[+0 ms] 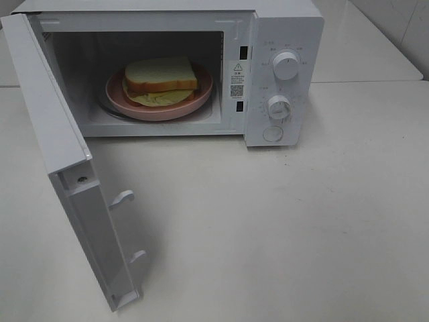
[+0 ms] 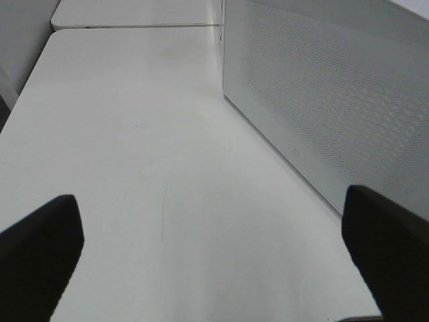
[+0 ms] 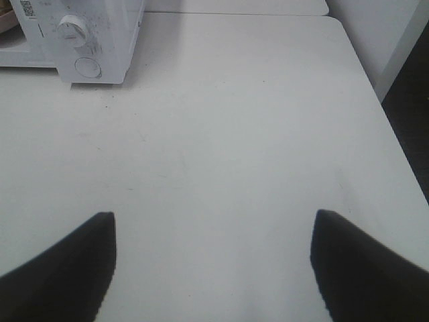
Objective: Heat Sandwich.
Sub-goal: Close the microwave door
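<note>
Sandwich [image 1: 161, 80] on pink plate [image 1: 161, 114] inside open microwave [image 1: 298, 33], twelve o'clock on white counter [image 1: 281, 228]; sticker [image 1: 236, 77] print unreadable; left end effector [image 2: 214, 268], right end effector [image 3: 214, 261] both apart.

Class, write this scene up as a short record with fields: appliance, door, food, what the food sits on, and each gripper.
Appliance: white box-shaped microwave oven on the white table
Door: white hinged microwave door, swung wide open
Food: pale-yellow layered sandwich, inside the cavity
Support: round salmon-pink plate, under the sandwich
Left gripper: open, holding nothing, above the table
Right gripper: open, holding nothing, above the table
</note>
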